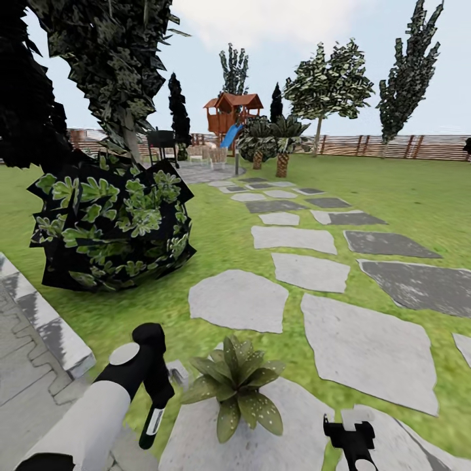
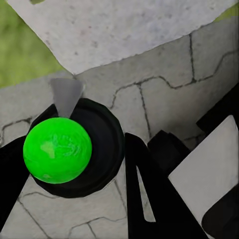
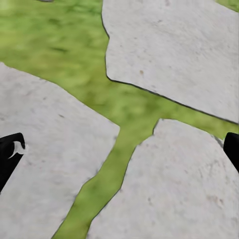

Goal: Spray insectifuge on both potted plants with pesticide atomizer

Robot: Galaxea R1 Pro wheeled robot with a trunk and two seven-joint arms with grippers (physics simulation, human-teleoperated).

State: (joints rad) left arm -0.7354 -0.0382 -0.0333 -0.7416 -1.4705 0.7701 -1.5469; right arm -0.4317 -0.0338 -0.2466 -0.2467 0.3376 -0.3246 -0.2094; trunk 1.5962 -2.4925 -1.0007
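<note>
One potted plant (image 1: 237, 386), a low rosette of pointed green leaves, stands on a stepping stone right in front of me. My left gripper (image 1: 154, 409) points down just left of it, shut on the pesticide atomizer (image 1: 152, 424), a slim bottle with a whitish part and a dark end. In the left wrist view the atomizer (image 2: 102, 149) is a dark round body between the black fingers (image 2: 144, 194), topped by a bright green ball, over grey paving. My right gripper (image 1: 352, 435) hangs open to the plant's right, its fingertips (image 3: 11, 149) wide apart above stones and grass.
A big dark-leaved bush (image 1: 111, 222) stands left of the path. Grey stepping stones (image 1: 239, 301) lead across the lawn toward a play tower with a slide (image 1: 229, 114). Grey paving with a kerb (image 1: 39, 327) lies at the left. A wooden slat fence (image 1: 386, 145) and tall trees close the back.
</note>
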